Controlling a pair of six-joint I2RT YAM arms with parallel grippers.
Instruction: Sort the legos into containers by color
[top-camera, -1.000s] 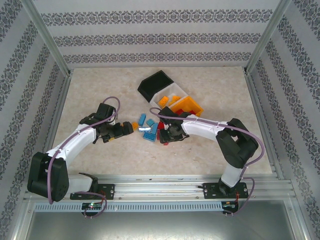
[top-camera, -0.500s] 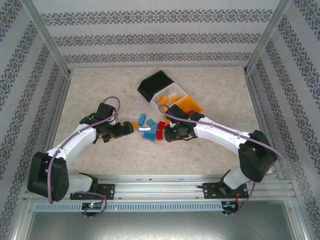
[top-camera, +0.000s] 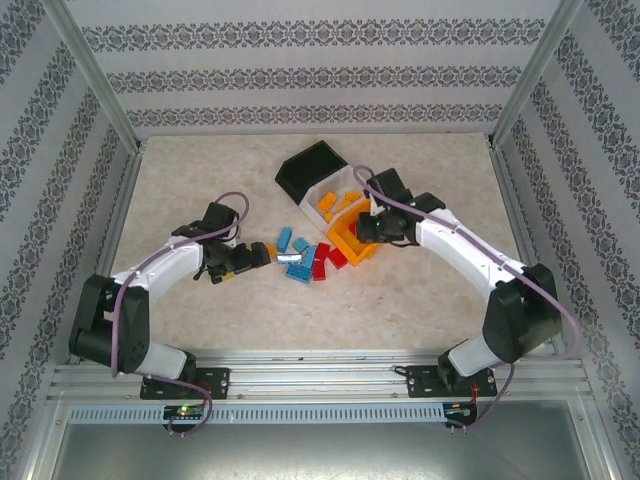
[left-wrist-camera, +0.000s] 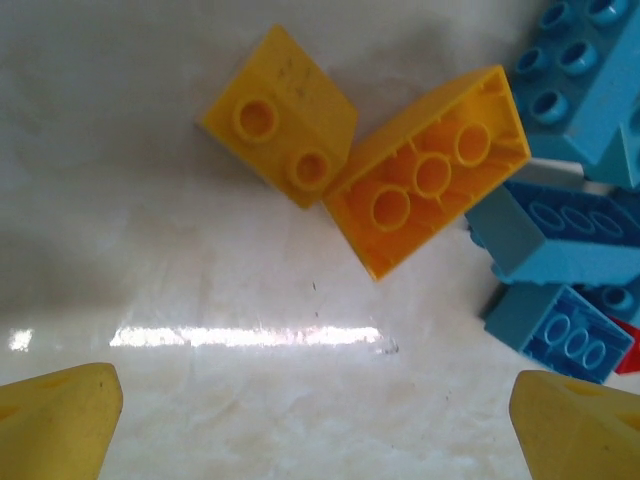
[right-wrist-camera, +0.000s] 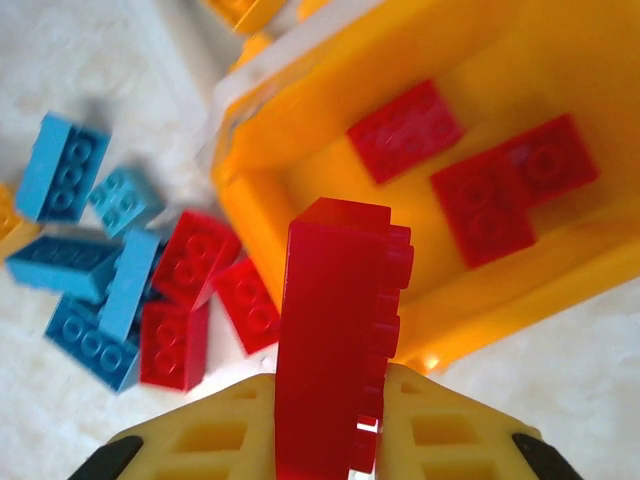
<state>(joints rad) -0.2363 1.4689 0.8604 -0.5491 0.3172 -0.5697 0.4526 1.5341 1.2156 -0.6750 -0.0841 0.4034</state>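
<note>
Now my right jaws clamp a red lego (right-wrist-camera: 340, 330) over the orange bin (right-wrist-camera: 520, 300).
Its lower end is hidden; my left jaws gape above two yellow legos (left-wrist-camera: 280, 115), blue ones (left-wrist-camera: 575, 235) cut off.

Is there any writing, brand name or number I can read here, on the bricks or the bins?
None can be read. The studs of the yellow bricks look blank, the raised red brick and the orange bin carry no label, and the wall pattern is ornament, not lettering.
</note>
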